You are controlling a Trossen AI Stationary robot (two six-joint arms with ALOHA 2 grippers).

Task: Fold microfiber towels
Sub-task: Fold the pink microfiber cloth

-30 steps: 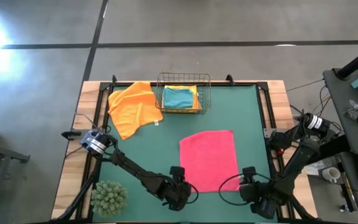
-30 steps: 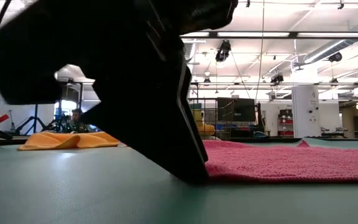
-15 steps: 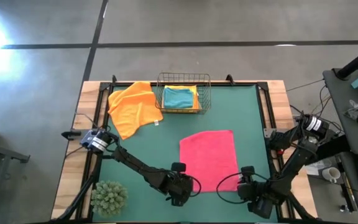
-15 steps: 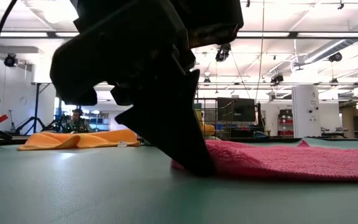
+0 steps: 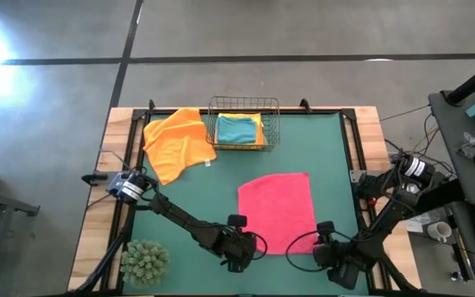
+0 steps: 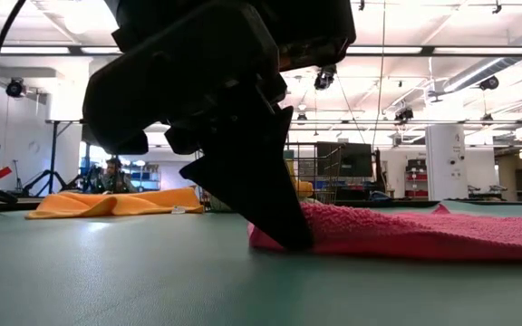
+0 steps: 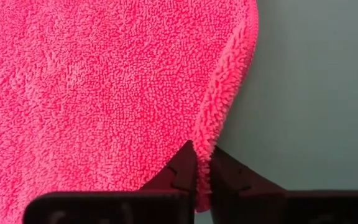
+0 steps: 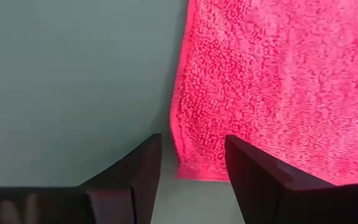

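We see the pink towel (image 5: pixel 276 212) flat mid-desk, long axis running away from us. Left claw (image 7: pixel 202 180) pinches its near-left corner; right claw (image 8: pixel 191 163), spread, sits w/ the near-right corner just ahead.

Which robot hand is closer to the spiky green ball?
Left. The left gripper pinches the pink towel's near corner, nearer the green ball. The right gripper sits open at the towel's other near corner, farther away.
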